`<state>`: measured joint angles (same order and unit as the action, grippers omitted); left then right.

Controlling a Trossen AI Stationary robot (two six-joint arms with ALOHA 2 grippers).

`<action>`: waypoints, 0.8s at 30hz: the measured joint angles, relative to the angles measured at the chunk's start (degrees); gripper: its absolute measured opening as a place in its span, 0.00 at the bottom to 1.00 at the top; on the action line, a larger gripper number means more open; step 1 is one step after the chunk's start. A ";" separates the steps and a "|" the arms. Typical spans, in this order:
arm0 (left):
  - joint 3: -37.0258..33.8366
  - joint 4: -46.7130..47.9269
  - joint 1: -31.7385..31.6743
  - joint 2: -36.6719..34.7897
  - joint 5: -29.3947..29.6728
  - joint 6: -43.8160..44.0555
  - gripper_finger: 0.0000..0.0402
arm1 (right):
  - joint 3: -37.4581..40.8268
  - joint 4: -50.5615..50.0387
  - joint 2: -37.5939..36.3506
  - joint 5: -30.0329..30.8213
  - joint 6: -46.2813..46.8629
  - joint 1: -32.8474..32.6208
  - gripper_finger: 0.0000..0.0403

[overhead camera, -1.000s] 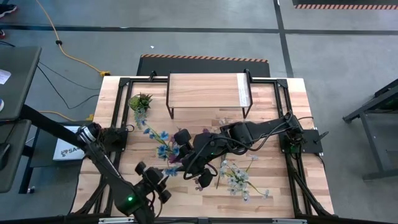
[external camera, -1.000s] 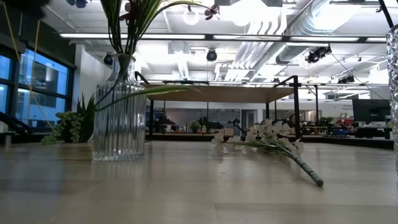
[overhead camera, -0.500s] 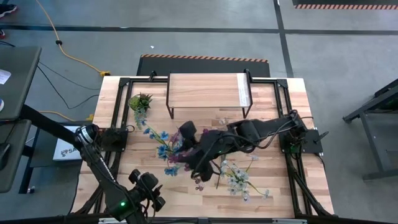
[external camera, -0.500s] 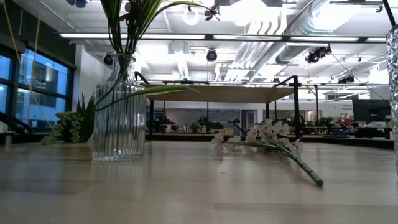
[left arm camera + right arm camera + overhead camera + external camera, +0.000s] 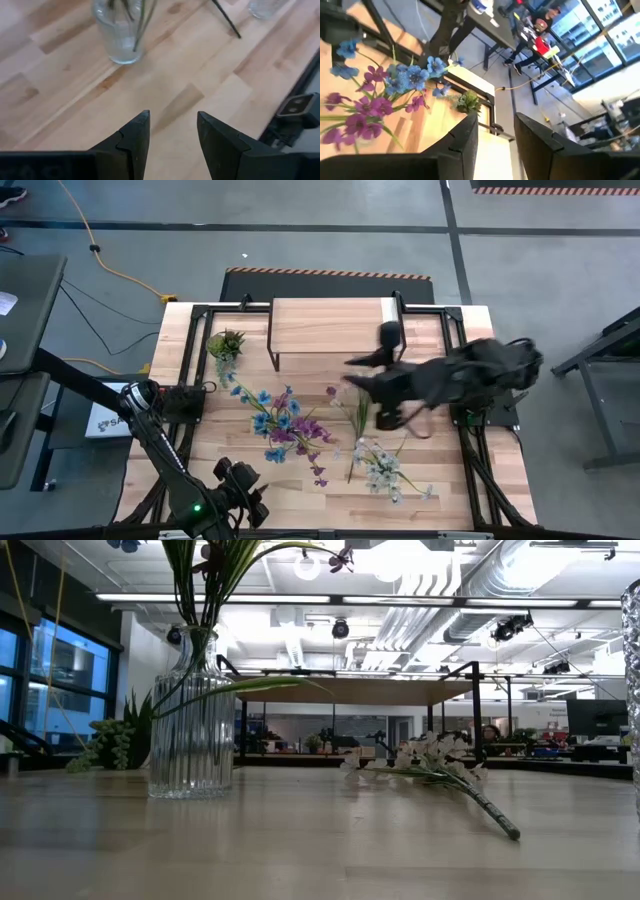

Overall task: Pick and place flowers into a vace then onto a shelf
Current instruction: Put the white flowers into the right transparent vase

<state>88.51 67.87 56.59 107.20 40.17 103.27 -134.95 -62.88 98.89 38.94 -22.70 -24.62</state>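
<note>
Glass vase upright on the wood bench, left of centre, holding the purple and blue flowers, with green stems down inside it and blossoms spread above its mouth. White-pink spray flat on the bench to the right of the vase, apart from it, stem end toward the front in the low view. Shelf at the back edge of the bench, well apart from vase and spray. Small potted plant just beside the shelf's left end. Right hand over the right half of the bench, pointing toward the bouquet, fingers parted, gripping nothing. Left hand low over the front left edge, fingers apart, nothing between them.
</note>
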 joint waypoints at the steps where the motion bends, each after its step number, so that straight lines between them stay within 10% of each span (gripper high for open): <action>1: -0.02 -0.89 0.03 0.00 -0.06 -0.55 0.49 | -0.01 -0.85 -1.09 0.43 1.24 -0.45 0.29; 24: -0.04 -38.94 -6.56 4.96 -8.09 -14.86 0.49 | -0.05 -15.26 -7.62 1.85 4.40 -3.15 0.29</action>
<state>88.47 28.93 50.02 112.16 32.08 88.41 -135.00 -78.15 91.27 40.79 -18.30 -27.77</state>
